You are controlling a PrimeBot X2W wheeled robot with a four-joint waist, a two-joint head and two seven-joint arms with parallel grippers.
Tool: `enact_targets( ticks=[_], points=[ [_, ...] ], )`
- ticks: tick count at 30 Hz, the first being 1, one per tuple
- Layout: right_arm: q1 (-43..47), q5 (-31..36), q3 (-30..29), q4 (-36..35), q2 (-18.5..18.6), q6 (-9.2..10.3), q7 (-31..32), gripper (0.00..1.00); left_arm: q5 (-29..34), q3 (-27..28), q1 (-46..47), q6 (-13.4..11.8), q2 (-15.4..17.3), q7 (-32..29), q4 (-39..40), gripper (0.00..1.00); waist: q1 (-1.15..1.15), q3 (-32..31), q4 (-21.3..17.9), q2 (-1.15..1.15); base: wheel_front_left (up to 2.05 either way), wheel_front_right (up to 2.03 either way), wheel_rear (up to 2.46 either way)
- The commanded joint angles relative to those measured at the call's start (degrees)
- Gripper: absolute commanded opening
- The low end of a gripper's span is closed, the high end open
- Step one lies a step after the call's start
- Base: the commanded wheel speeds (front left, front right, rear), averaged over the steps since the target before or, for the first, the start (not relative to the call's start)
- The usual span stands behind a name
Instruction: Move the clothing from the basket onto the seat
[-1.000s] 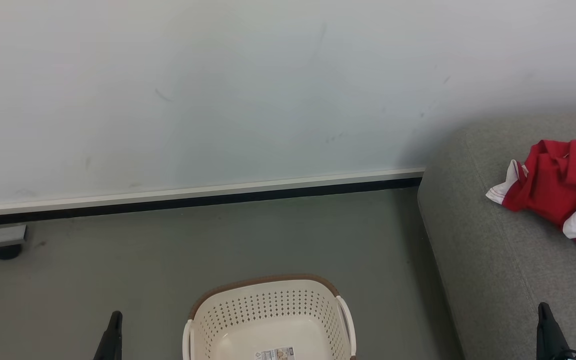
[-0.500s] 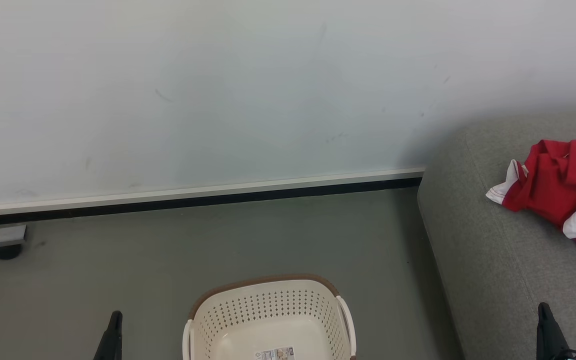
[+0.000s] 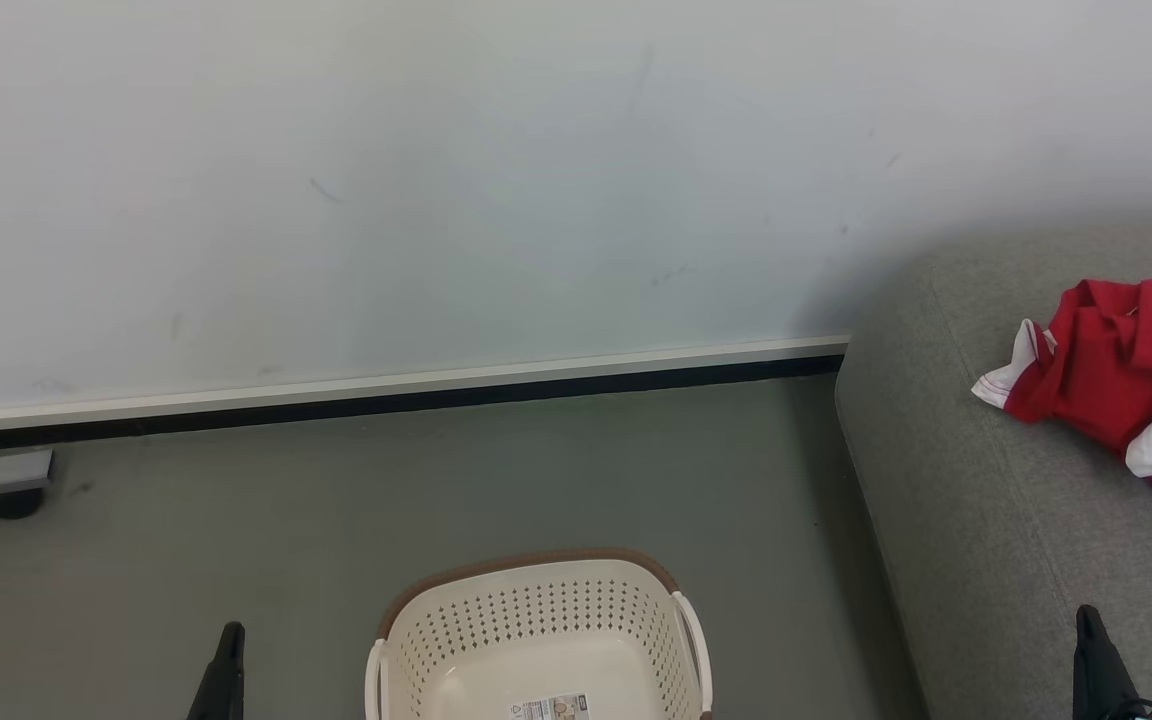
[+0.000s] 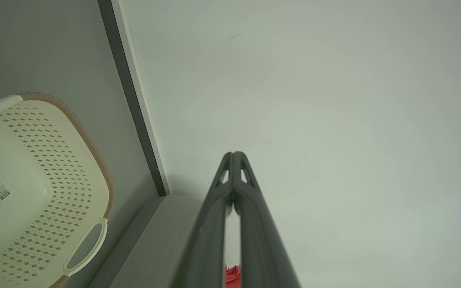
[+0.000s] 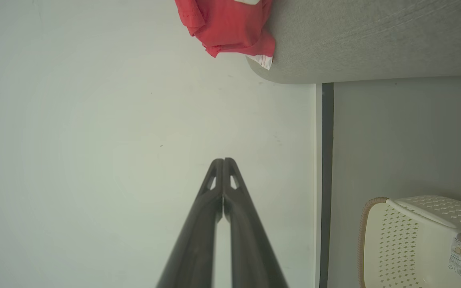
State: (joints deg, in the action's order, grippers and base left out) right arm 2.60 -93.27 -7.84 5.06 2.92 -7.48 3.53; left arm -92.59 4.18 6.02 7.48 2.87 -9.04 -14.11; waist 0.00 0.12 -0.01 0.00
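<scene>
Head view, L to R. My left gripper [image 3: 229,640] pokes up at the bottom edge. Its fingers are clenched tip to tip on nothing, and the L wrist view confirms it, w/ tips pressed together and bare wall beyond.

Right of those fingers, between the two pairs, the basket [image 3: 536,600] stands on the grey floor. It is cream and perforated, w/ a brown rim. The inside I can see is bare apart from a label on the bottom, and both wrist views agree.

Further right, the seat [image 3: 976,520], a grey cushion, runs up to the wall. The clothing [image 3: 1101,370], a red and white heap, lies on it. It is ahead of my right gripper [image 3: 1088,625] and well apart from it. Those fingers are clenched too, holding nothing, and the R wrist view shows the tips shut.

Change over the last sec: none. Arms, basket and heap are all as they were. My read is that nothing is left to lift out and both arms are parked, so the task looks done or v. close. My only doubt is the near part of the basket, cut off by the frame.
</scene>
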Motion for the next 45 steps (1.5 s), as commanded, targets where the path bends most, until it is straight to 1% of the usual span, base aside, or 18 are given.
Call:
enact_targets(
  ticks=[1, 45],
  points=[
    [0.3, -0.4, 0.0, 0.0, -0.1, -0.02, 0.1, 0.00, -0.2, 0.1, 0.4, 0.2, 0.0, -0.2, 0.2, 0.00, 0.00, 0.0, 0.0, 0.00, 0.00, 0.00, 0.00],
    [0.3, -0.4, 0.0, 0.0, -0.1, -0.02, 0.1, 0.00, -0.2, 0.1, 0.4, 0.2, 0.0, -0.2, 0.2, 0.00, 0.00, 0.0, 0.0, 0.00, 0.00, 0.00, 0.00]
  ],
)
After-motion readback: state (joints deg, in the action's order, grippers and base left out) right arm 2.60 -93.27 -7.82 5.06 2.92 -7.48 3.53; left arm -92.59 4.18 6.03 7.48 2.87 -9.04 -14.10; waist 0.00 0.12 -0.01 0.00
